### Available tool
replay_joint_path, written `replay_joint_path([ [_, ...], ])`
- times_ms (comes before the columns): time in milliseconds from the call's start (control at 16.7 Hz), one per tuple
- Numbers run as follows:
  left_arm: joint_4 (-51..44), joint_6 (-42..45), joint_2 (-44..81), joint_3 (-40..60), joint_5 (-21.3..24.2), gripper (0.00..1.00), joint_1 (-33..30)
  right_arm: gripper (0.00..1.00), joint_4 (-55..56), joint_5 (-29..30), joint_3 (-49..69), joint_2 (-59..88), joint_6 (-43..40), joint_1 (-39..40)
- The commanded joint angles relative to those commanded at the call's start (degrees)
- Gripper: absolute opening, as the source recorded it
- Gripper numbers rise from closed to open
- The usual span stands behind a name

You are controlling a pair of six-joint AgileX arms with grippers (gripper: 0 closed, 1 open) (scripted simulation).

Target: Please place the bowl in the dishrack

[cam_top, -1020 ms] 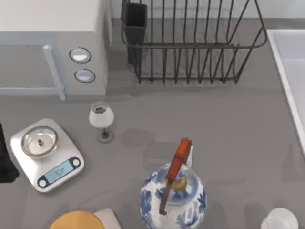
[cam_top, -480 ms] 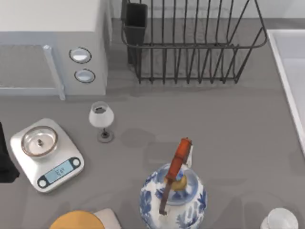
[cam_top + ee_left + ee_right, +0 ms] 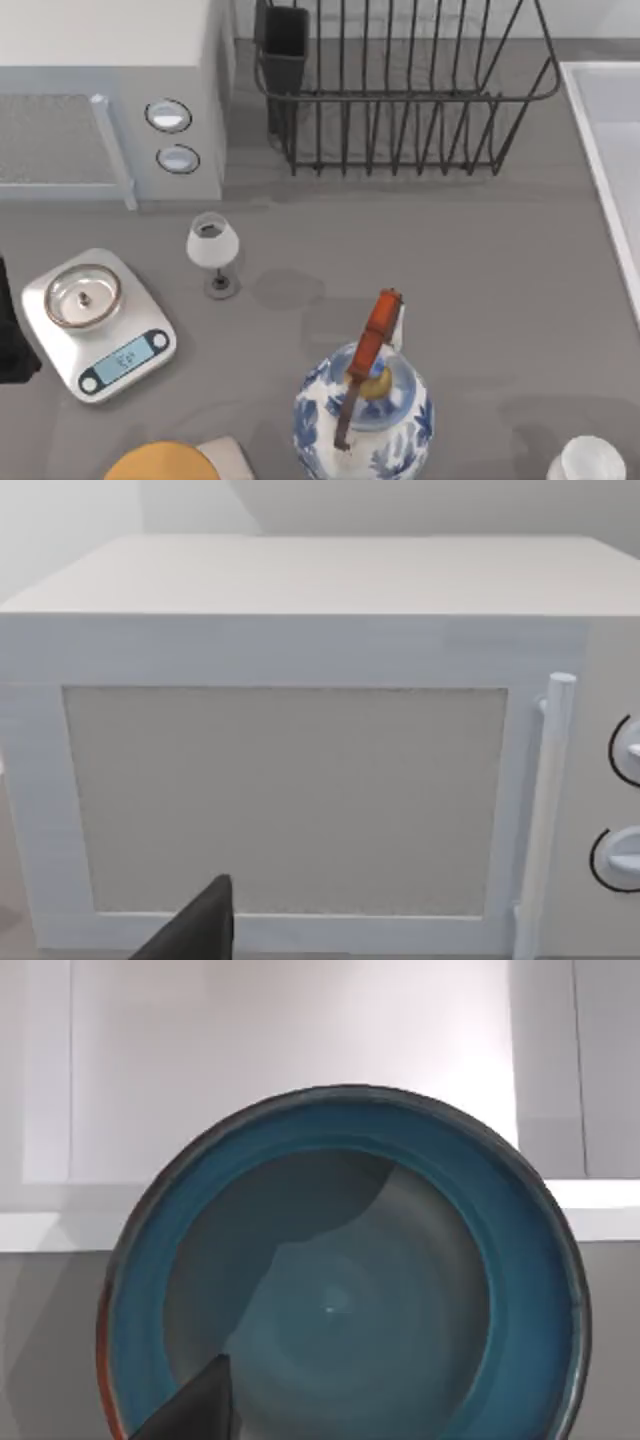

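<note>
- The bowl fills my right wrist view face-on, close before that gripper, presumably carried; whether those jaws grip its rim I cannot tell.
- The dishrack stands at the table's far side, no bowl in it.
- My left arm faces the microwave, idle; jaw state I cannot tell.

Evenly bright, soft light from above; faint blurred shadows on the grey table; no glare, sharp throughout.

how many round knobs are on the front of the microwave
2. Both sit on the microwave panel right of its handle in the top view: the upper knob and the lower knob just below it. The left wrist view catches both at its edge.
</note>
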Motion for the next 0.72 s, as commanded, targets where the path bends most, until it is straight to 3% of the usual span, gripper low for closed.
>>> replay_joint_path([
  [360,0.0,0.0,0.0,0.0,0.0,1.00,0.0,1.00,-16.1,-0.7,18.0,22.5,-8.8,-9.0],
  [720,0.0,0.0,0.0,0.0,0.0,1.00,0.0,1.00,-20.1,-0.8,23.4,28.2,-11.2,-11.5],
])
